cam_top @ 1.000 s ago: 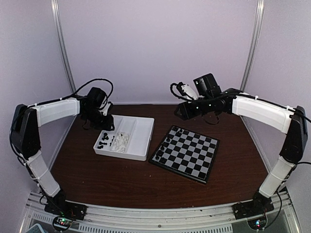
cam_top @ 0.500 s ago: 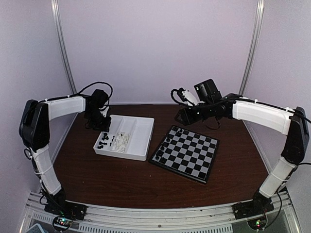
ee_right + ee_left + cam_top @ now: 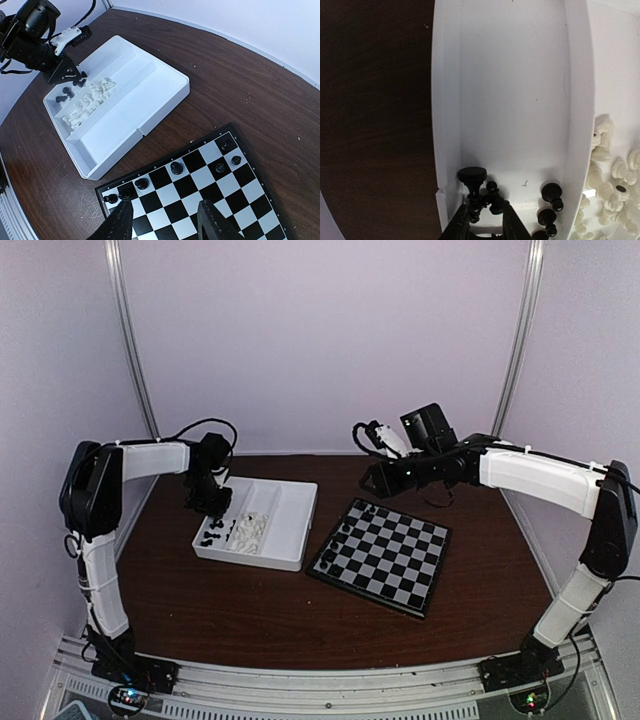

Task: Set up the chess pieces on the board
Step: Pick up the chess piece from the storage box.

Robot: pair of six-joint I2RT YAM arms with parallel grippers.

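The board [image 3: 390,565] lies right of centre, with several black chess pieces [image 3: 176,167] along its left edge. My right gripper [image 3: 165,205] hovers open and empty over the board [image 3: 374,478]. The white tray [image 3: 288,508] holds white pieces [image 3: 250,530] in its middle section and black ones [image 3: 212,532] on the left. My left gripper [image 3: 486,207] is down in that left section [image 3: 213,508]. Its fingers [image 3: 462,222] flank a lying black piece [image 3: 472,176] and a black pawn [image 3: 493,189]. I cannot tell whether they pinch.
Other black pieces [image 3: 550,192] lie just right of the left fingers against the divider, with the white heap [image 3: 610,175] beyond it. The tray's right section [image 3: 145,100] holds nothing. Bare brown table [image 3: 250,610] lies in front of the tray and board.
The left arm has swung its gripper down into the tray's left section and the jaws have narrowed round the black pieces. The right gripper dropped slightly, then held still.
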